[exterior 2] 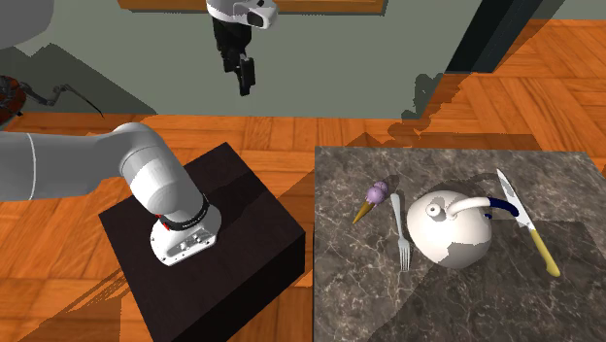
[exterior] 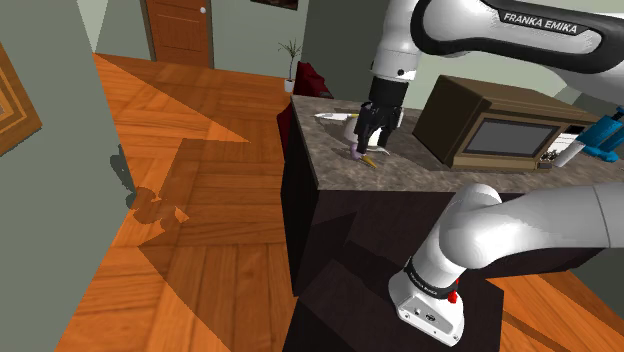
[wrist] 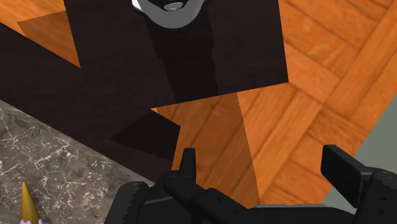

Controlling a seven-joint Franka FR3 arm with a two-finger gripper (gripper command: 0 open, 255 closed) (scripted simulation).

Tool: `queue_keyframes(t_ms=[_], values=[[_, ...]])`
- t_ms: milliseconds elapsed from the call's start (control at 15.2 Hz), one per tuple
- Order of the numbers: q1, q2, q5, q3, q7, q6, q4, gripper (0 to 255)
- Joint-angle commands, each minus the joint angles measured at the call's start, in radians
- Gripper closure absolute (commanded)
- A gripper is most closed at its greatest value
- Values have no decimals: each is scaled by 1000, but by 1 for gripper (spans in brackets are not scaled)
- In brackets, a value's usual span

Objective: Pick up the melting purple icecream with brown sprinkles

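1. Counter (exterior 2: 544,175): a flat slab of grey-brown veined stone over dark sides.
2. Ice cream (exterior 2: 372,201): we note a rounded purple scoop on a pointed tan cone. It lies on its side on the counter, near the edge that faces the stand (exterior 2: 209,233), with the scoop just beside the end of the fork's handle. The sprinkles are too small for us to tell.
3. Fork (exterior 2: 401,233): slim grey metal, lying flat between the ice cream and the teapot.
4. Teapot (exterior 2: 452,228): a round, smooth white body with a small lid knob.
5. Knife (exterior 2: 527,233): a pale blade with a yellow handle, beyond the teapot.
6. Microwave (exterior: 500,125): a brown box with a dark glass door, on the counter.
7. Stand: a matt black block on a floor (wrist: 305,76) of orange wood parquet.
8. Gripper (wrist: 264,168): black, angular. We find its jaws spread wide with nothing between them. In the wrist view the cone's tip lies off to one side of the fingers, clear of both.
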State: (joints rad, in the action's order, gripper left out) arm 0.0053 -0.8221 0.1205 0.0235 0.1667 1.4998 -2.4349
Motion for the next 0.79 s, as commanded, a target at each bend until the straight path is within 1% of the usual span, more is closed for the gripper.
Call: queue_keyframes(t_ms=[0, 396, 726], values=[[0, 0, 0, 0, 0, 0, 0, 0], [-62, 78, -93, -56, -51, 167, -64, 0], [-115, 172, -164, -106, -83, 313, -88, 0]])
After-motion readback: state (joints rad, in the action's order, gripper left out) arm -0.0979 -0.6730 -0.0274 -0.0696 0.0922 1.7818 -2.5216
